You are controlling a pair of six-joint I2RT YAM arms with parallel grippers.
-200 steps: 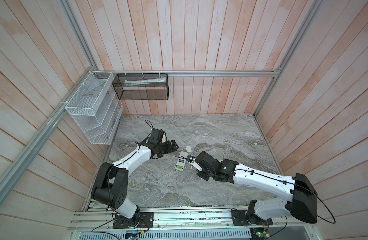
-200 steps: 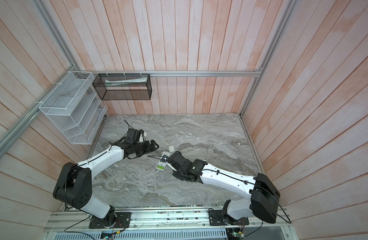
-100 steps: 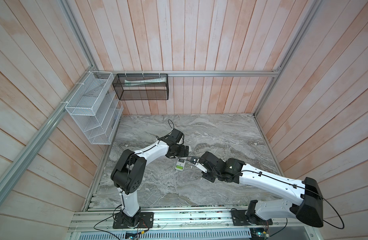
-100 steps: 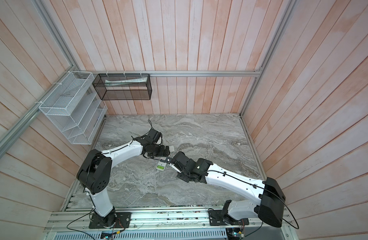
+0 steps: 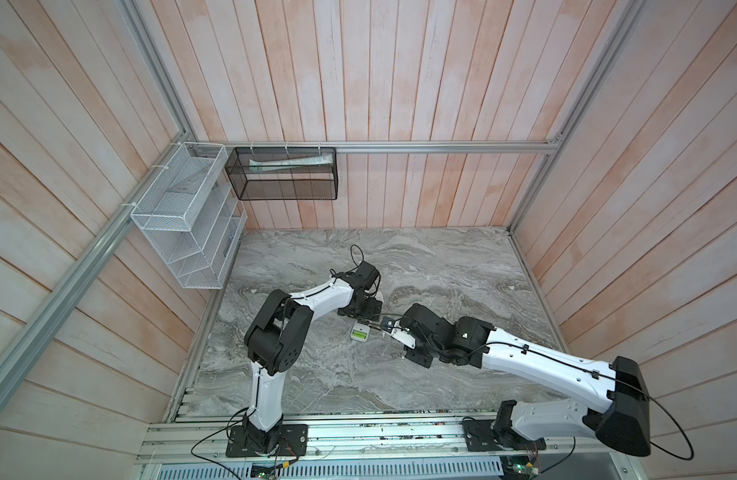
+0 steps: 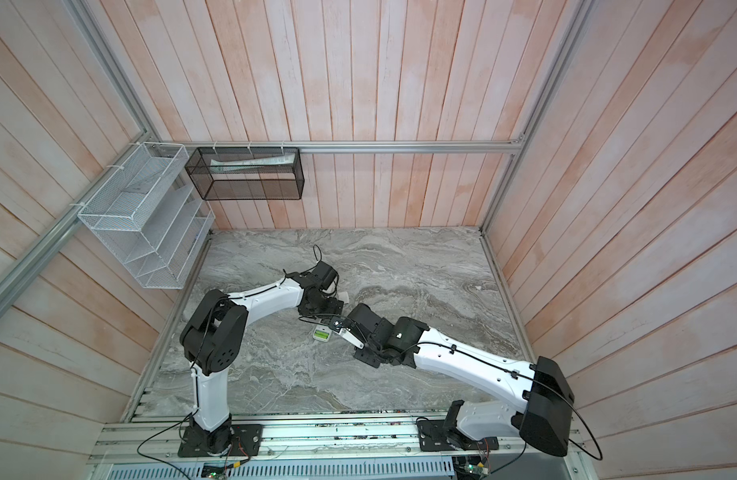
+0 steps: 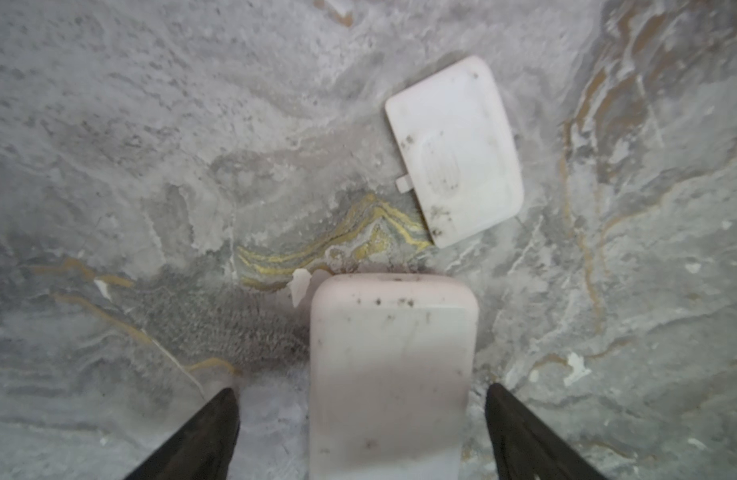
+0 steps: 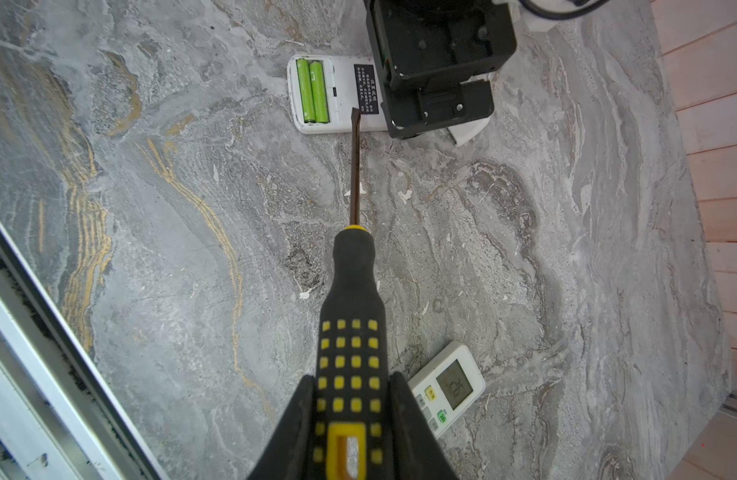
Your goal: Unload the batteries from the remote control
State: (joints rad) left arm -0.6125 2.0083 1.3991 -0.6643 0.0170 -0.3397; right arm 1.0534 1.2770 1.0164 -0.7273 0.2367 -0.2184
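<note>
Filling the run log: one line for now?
left tool open astride remote | right tool shut on screwdriver | cover off | two green batteries seated

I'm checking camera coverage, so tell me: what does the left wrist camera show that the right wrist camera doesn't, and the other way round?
Only the left wrist view: the detached battery cover whole, flat on the marble tabletop just past the white remote, whose end sits inside the open left gripper. Only the right wrist view: two lime green batteries in the open compartment, the screwdriver clamped in the right gripper, and a second remote, display up. Both: the white remote and the marble tabletop.
</note>
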